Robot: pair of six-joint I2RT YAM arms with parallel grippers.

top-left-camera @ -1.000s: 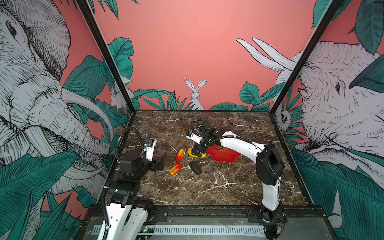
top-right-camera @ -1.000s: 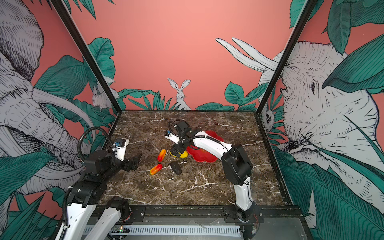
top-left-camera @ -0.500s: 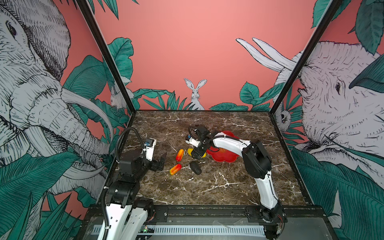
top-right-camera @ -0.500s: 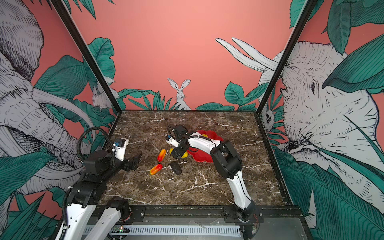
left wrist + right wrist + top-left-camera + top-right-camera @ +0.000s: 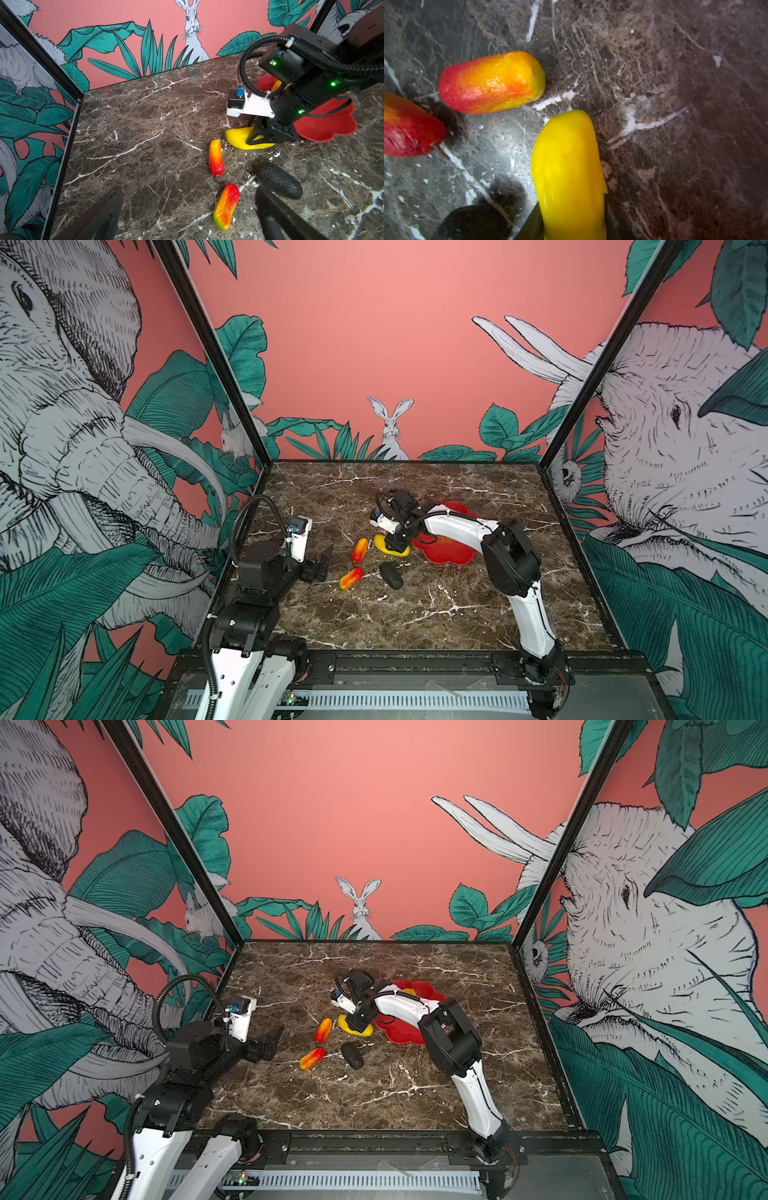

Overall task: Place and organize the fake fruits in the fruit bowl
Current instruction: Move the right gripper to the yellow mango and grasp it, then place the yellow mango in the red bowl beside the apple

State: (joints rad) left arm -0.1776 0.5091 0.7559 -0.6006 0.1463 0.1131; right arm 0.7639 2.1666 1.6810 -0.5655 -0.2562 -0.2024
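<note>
As the right gripper (image 5: 257,139) sits clamped on the smooth yellow oval (image 5: 569,166), which lies on the marble-patterned counter (image 5: 415,614) just beside the bowl's scalloped rim, only a round yellow fruit (image 5: 277,86) is in the glossy red bowl (image 5: 451,553). Farther from the bowl on that side lie a wrinkled red-orange oblong (image 5: 215,159), a second oblong (image 5: 226,206) and a pebbled black oval (image 5: 278,180), so four pieces are left. Beyond them the left gripper (image 5: 188,191) hangs empty, fingers apart.

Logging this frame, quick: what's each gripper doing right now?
Left gripper: open, holding nothing.
Right gripper: closed on the long yellow fruit, which lies on the table.
</note>
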